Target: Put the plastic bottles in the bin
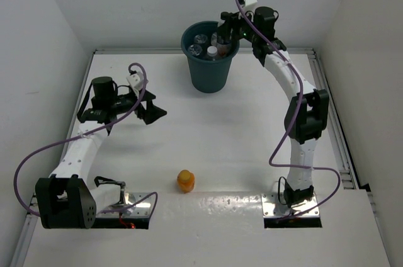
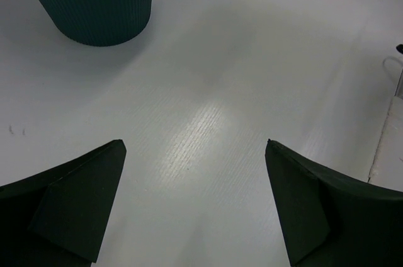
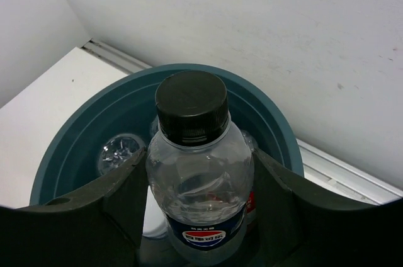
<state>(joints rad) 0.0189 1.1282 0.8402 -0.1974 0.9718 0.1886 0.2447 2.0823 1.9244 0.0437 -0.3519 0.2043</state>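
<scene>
My right gripper point(image 3: 200, 153) is opening around a clear plastic bottle point(image 3: 198, 179) with a black cap and a blue label. The bottle is upright over the mouth of the dark teal bin point(image 3: 277, 122). Other bottles point(image 3: 118, 151) lie inside the bin. From above, the bin point(image 1: 210, 73) stands at the back of the table, with the right gripper point(image 1: 225, 33) at its right rim. A stubby orange bottle point(image 1: 185, 180) stands alone near the front edge. My left gripper point(image 1: 151, 106) hovers open over the left side with nothing between its fingers point(image 2: 94, 198). The bin's wall point(image 2: 94, 2) shows ahead of it.
White walls enclose the table on three sides, and the back wall point(image 3: 252, 21) is close behind the bin. A metal rail point(image 3: 352, 176) runs along the table's back and right edges. The arm base plates point(image 1: 293, 207) sit at the near edge.
</scene>
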